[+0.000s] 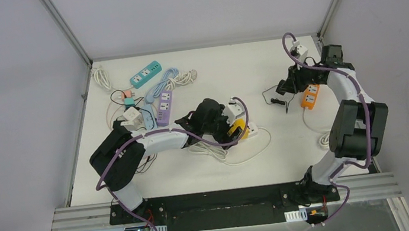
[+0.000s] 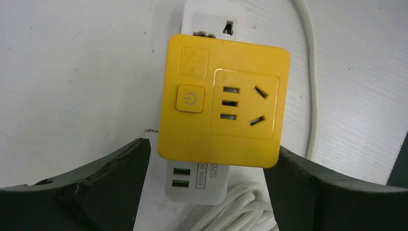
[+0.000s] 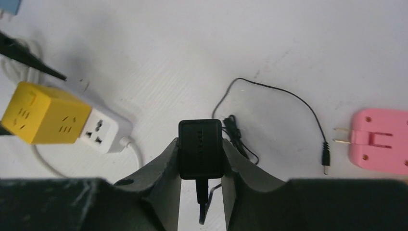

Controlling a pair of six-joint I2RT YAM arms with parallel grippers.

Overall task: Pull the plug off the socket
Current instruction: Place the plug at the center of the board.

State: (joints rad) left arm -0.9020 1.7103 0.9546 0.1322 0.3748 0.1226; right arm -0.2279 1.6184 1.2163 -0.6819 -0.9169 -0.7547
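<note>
Black fingers (image 2: pixel 96 192) of the left gripper (image 2: pixel 212 150) stand spread, one on each side of the yellow cube plug (image 2: pixel 223 101). There is a sliver of gap at one finger, and the other is just about at the cube's corner. The cube sits between them and runs out past the tips, seated on a white power strip (image 2: pixel 195 185) whose ends show at both of its edges. It looks like rigid, light, smooth plastic, so flat pads could slide on it. The two opposite side faces are probably the best place to take hold, with the pull going straight off the strip. The strip also looks light and may lift along with the cube unless it is held down. The cube's top face has a square power button (image 2: pixel 190 98) and one five-slot outlet. Over at the right gripper (image 3: pixel 199 159), the fingers pinch a black adapter (image 3: pixel 199 144) whose thin lead (image 3: pixel 288 96) trails ahead. A pink plug (image 3: pixel 380 139) lies off to its right.
</note>
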